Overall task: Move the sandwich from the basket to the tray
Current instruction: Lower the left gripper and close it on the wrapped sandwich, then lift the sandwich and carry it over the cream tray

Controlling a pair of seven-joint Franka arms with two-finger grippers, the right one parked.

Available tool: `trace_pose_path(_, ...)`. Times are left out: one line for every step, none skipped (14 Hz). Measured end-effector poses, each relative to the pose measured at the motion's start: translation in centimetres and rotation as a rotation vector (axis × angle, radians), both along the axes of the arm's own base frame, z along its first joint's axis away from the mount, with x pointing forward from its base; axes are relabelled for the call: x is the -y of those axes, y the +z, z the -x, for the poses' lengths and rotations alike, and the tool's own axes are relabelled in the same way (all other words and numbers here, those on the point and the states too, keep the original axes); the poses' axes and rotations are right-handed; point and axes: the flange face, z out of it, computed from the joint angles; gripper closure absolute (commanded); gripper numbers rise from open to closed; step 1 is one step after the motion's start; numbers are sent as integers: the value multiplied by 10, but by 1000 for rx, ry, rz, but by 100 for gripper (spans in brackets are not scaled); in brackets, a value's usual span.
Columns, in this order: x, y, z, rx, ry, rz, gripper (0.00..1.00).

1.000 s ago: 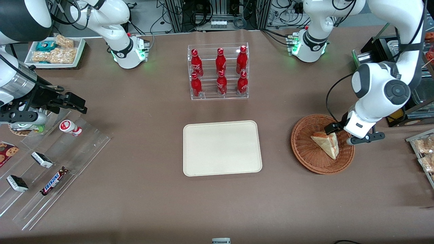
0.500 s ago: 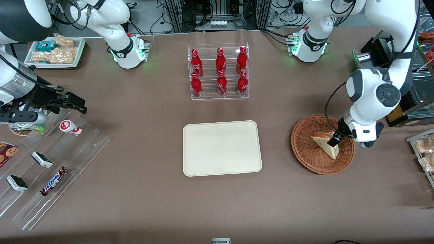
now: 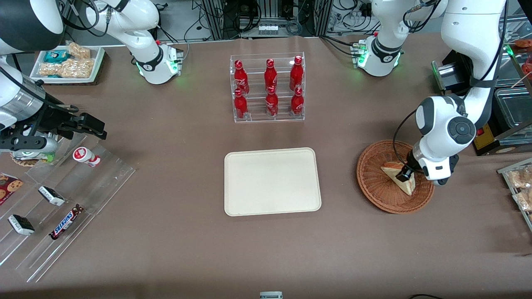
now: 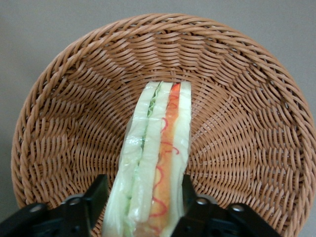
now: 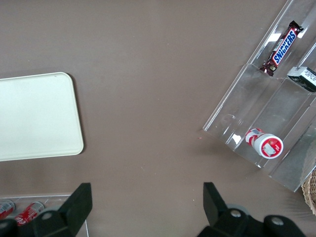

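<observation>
Sandwich stands on edge in the wicker basket, right of frame in front view. Gripper straddles its wide end, fingers open, one per bread face; long axis runs straight away from them. Tray mid-desk.

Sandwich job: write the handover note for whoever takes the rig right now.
Gripper: down in the basket, fingers open, one on each side of the sandwich, not yet closed.
Sandwich: in the basket, standing on edge.
Tray: bare, toward the table's middle.
Done: approach and straddle.
Left: close, lift, carry to the tray, release.
</observation>
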Motion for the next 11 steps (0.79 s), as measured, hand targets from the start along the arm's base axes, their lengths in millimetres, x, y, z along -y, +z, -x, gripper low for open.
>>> trace_pose_path(1,2,-1,1,-1,0,95)
trace_pose_path(2,7,-3,-9,-3,1,95)
trace_pose_path(4,15,-6,-30,-6,1,95)
trace_pose_path(7,29,-13,-58,-12,1,95)
trace_pose_path(14,49,-22,-78,-26,-3,95)
trace_pose_path(25,71,-32,-81,-47,-7,94)
trace_pose_path(41,90,-41,-72,-72,-8,94)
trace_pose_path(59,103,-45,-58,-100,-8,94)
trace_pose_path(79,108,-45,-48,-130,-7,94)
trace_pose_path(99,106,-43,-42,-169,-6,95)
trace_pose_path(124,102,-41,-29,-226,-3,95)
